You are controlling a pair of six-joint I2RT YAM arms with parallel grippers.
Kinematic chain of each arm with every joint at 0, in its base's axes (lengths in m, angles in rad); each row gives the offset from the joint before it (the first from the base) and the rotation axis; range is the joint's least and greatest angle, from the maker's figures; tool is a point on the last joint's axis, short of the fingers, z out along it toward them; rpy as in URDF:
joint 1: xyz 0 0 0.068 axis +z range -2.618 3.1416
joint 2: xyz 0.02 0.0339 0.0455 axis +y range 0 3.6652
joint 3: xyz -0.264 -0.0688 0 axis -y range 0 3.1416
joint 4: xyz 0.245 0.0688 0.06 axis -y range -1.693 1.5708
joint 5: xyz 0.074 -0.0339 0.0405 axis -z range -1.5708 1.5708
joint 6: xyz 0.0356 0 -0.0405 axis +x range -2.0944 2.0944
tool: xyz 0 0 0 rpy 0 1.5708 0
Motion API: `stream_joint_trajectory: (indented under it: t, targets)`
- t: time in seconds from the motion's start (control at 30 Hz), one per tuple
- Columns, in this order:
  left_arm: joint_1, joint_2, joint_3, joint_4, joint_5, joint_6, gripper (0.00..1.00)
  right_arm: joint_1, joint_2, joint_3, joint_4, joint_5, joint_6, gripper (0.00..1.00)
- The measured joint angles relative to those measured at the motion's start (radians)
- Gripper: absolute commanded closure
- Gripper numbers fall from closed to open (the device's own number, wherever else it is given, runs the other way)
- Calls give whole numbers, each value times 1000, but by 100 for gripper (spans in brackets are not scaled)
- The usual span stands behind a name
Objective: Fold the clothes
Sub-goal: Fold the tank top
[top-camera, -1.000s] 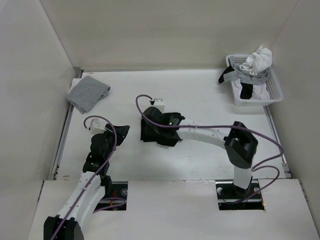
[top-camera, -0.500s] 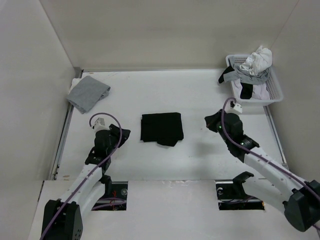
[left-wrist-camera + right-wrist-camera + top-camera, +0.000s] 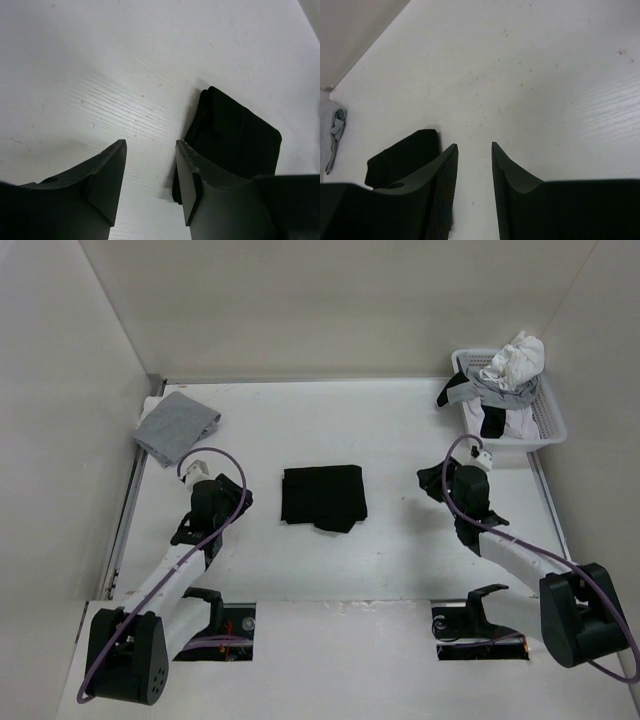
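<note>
- Left gripper [image 3: 238, 502], lower left of the overhead view: jaws parted, nothing between them, only bare table [image 3: 400, 560] in the gap. Its wrist view showed the black tank top [image 3: 235, 135] to the right of the fingers [image 3: 187, 175], near but apart.
- Right gripper [image 3: 432, 480], right of centre: jaws parted, empty. Its wrist view showed the top at lower left, beyond the left finger [image 3: 442, 180], not touching.
- Tank top lay at frame centre, a compact folded rectangle between the two grippers, with a small bulge at its lower edge.
- Judgement: folding looked about complete. The next move probably calls for tidying that edge or setting the top aside.
- Farther: grey folded garment [image 3: 177, 426] at upper left, basket [image 3: 550, 422] with jumbled clothes pile [image 3: 505, 375] at upper right.
</note>
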Motion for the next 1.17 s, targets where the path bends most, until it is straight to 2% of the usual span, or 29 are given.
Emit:
stream_joint_trajectory:
  t: [0.23, 0.47, 0.67, 0.8, 1.17]
  targets:
    - [4, 35, 1, -37, -20, 13, 58, 12, 43, -42, 48, 11, 17, 62]
    - [29, 35, 10, -58, -30, 14, 58, 16, 63, -40, 84, 3, 21, 70]
    - [23, 6, 14, -72, -41, 16, 57, 33, 66, -39, 85, -27, 17, 69]
    - [23, 11, 14, -73, -51, 17, 57, 38, 124, -11, 84, -38, 16, 68]
    - [6, 132, 18, -40, -69, 42, 56, 48, 121, -7, 81, -50, 9, 66]
